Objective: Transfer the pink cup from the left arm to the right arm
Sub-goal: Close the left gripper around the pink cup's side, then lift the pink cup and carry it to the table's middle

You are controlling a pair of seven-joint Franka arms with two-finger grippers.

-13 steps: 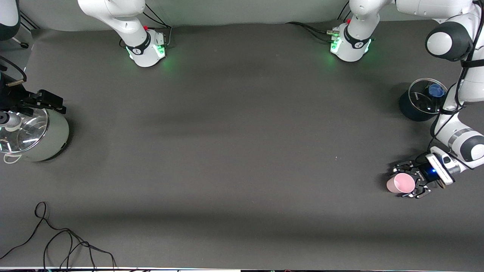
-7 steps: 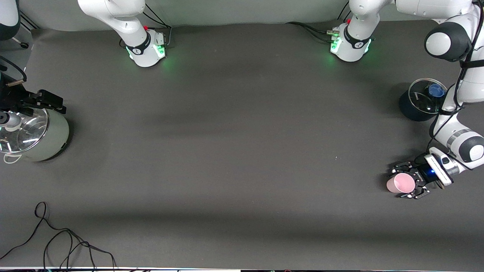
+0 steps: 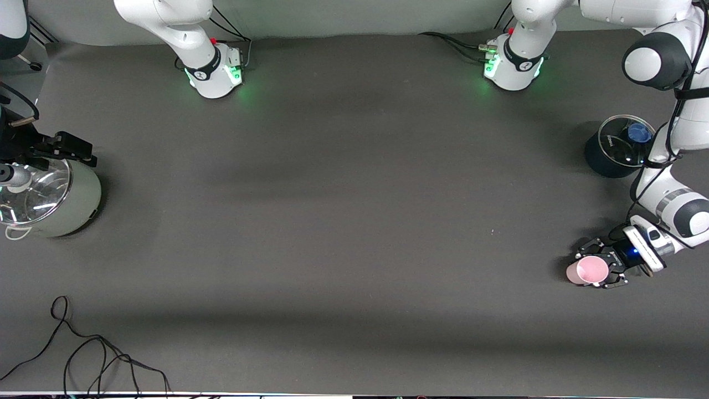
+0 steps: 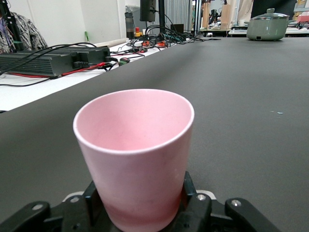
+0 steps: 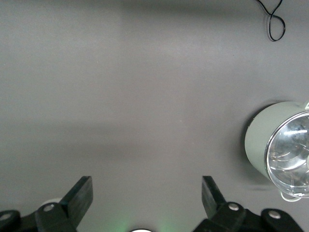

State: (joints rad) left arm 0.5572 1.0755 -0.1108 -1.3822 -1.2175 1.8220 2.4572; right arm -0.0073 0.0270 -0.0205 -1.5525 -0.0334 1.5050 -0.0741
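Observation:
The pink cup [image 3: 579,271] stands upright at the left arm's end of the table, close to the front camera. My left gripper [image 3: 590,270] reaches in low from the side and is shut on the cup's lower body. In the left wrist view the pink cup [image 4: 135,145] fills the middle, with a black finger pressed against each side of its base, and the left gripper [image 4: 140,191] grips there. My right gripper [image 5: 147,186] waits open with nothing between its fingers, up over the right arm's end of the table beside the pale green pot.
A pale green pot with a glass lid [image 3: 66,205] sits at the right arm's end. A dark pot with a glass lid and blue knob [image 3: 609,152] stands near the left arm, farther from the camera than the cup. A black cable [image 3: 83,354] lies by the near edge.
The left gripper's fingers have closed from wide open onto the pink cup. The cup has stayed in place. The right arm has not moved.

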